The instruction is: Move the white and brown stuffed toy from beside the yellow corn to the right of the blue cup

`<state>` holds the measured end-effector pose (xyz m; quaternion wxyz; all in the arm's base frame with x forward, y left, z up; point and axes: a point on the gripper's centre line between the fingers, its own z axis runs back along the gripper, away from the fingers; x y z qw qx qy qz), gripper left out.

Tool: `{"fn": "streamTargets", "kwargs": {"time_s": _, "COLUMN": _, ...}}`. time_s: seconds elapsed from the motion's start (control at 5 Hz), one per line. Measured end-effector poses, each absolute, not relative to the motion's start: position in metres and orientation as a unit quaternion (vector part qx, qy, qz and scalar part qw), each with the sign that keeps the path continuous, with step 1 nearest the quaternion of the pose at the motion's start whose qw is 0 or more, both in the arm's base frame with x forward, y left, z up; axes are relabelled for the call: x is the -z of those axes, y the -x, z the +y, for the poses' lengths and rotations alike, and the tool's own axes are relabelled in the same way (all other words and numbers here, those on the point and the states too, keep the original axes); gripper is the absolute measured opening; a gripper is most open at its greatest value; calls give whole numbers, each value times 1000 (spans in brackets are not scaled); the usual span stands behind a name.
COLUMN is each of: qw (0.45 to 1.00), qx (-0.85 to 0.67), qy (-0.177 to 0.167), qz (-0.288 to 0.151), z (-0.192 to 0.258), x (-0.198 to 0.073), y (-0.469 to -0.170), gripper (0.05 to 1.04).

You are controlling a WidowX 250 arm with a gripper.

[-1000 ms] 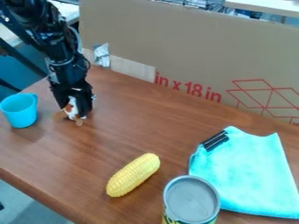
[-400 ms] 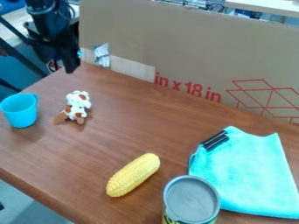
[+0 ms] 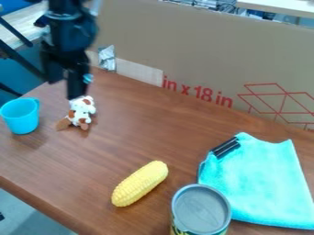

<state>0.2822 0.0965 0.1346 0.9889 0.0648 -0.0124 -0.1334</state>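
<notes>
On the brown wooden table (image 3: 147, 133), a small white-and-brown plush toy (image 3: 80, 114) sits near a light-blue plastic cup (image 3: 21, 117). Close to it hangs the black two-finger gripper (image 3: 64, 90), jaws parted and empty; slow, careful motion here should avoid toppling the toy.

Red text "in x 18 in" (image 3: 203, 93) on cardboard (image 3: 196, 50), red line drawing (image 3: 281, 102) beside it
</notes>
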Motion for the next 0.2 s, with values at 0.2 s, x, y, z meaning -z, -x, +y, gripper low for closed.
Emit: {"fn": "streamTargets", "kwargs": {"time_s": 0.2, "qw": 979, "qx": 182, "qy": -85, "qz": 32, "z": 53, "x": -125, "y": -270, "gripper": 1003}}
